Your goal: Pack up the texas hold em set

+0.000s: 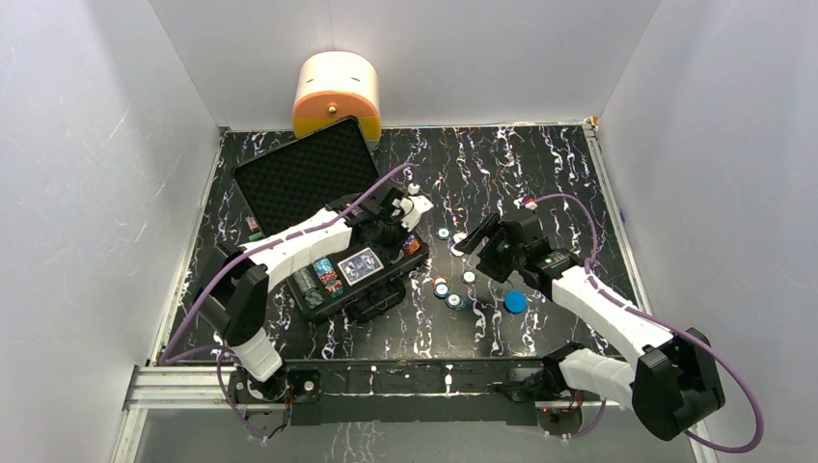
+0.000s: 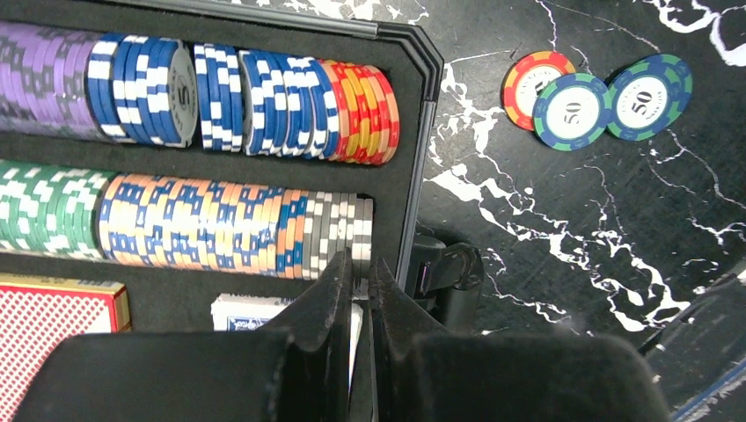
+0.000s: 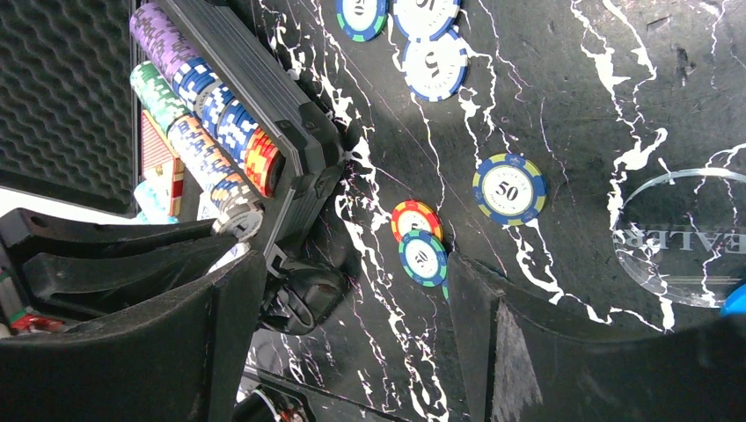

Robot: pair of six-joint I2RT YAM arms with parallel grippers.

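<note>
The left gripper [image 2: 361, 274], two matte black wedge fingers pressed flat together, has its tips at the end of the ridged grey-and-white chip row [image 2: 339, 230] inside the black hard-shell briefcase [image 2: 413, 176]; whether they pinch anything cannot be told. Beyond the tips lie tight rolls of striped blue-and-white chips [image 2: 220, 97] and red-and-yellow chips [image 2: 362, 114]. Beside the fingers on their left sit a blue card deck [image 2: 251, 312] and a red cross-hatched card deck [image 2: 53, 334]. To the right, three loose round chips [image 2: 572, 110] lie edge to edge on the glossy black white-veined tabletop [image 2: 572, 264]. The right gripper [image 3: 352, 264] hovers with jaws spread wide, holding nothing. Just ahead of its fingers a red-and-yellow chip [image 3: 415, 220] touches a green-and-blue chip [image 3: 422, 258]. A clear round acrylic disc [image 3: 677, 237] lies to its right, and the egg-crate foam lid [image 3: 62, 97] to its left.
</note>
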